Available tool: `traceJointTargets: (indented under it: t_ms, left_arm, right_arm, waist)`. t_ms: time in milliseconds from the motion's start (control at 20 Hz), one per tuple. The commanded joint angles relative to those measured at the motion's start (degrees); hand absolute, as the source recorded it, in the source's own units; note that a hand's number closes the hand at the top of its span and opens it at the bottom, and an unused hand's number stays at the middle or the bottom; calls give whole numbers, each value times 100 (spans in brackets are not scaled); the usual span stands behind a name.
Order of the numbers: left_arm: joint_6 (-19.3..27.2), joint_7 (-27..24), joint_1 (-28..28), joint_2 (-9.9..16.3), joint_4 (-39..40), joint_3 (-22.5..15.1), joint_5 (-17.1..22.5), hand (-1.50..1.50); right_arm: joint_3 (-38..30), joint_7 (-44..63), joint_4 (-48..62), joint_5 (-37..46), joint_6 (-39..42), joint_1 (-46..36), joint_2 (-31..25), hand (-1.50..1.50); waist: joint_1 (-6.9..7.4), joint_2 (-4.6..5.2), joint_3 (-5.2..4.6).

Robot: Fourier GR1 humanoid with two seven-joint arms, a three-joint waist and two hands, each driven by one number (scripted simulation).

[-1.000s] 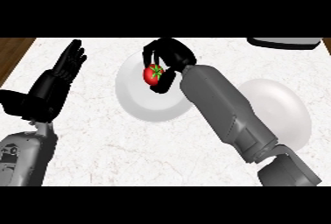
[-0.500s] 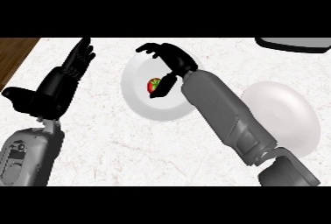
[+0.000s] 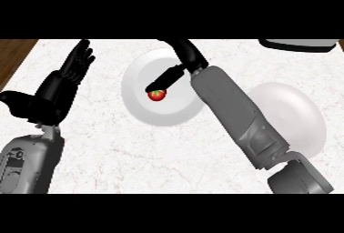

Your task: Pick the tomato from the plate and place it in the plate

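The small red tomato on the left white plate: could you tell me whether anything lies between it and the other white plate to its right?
Yes: the robot's own right hand and grey forearm cross the marble counter between the small red tomato on the left white plate and the right white plate. No other object shows there.

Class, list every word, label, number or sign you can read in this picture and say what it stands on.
None can be read. A small mark shows on the left forearm, too blurred to read. The tomato, both plates and the counter carry no writing.
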Motion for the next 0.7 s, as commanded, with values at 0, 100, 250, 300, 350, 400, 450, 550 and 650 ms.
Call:
traceJointTargets:
  t_ms: [0, 100, 250, 300, 350, 400, 450, 550, 650]
  left_arm:
    - [-64, 289, 140, 201, -294, 191, 118, 0]
    - [81, 181, 5, 85, -149, 210, 51, 0]
    - [39, -12, 137, 47, -60, 98, -75, 0]
    - [-65, 70, 53, 132, 30, 234, 85, 0]
    - [50, -99, 158, 93, -118, 193, -58, 0]
    - [-67, -31, 435, 124, -313, 236, 92, 0]
    - [-19, -154, 319, 122, -38, 237, -29, 0]
    - [-120, 140, 56, 173, -137, 306, 174, 0]
    - [-83, 81, -40, 223, -16, 340, 81, 0]
  right_arm:
    - [-411, -62, 298, -439, 114, -202, 0, -150]
    - [-669, -217, 561, -500, 326, -347, -191, -150]
    - [-890, -396, 819, -601, 462, -402, -416, -150]
    - [-933, -486, 869, -630, 771, -368, -685, -150]
    - [-990, -492, 953, -676, 986, -337, -806, -150]
    - [-1020, -710, 901, -672, 994, -174, -890, -150]
    - [-992, -989, 938, -626, 1228, -2, -1066, -150]
    - [-1002, -1231, 1133, -559, 1240, 39, -1149, -150]
    - [-1033, -1127, 1180, -561, 1788, -197, -1599, -150]
  waist:
    - [-168, -51, 2]
    - [-234, -16, 2]
    - [-233, 3, 1]
    - [-238, 15, 2]
    - [-225, 10, 2]
    - [-275, -38, 3]
    - [-312, -10, 3]
    - [-223, 27, 7]
    - [-218, 40, 8]
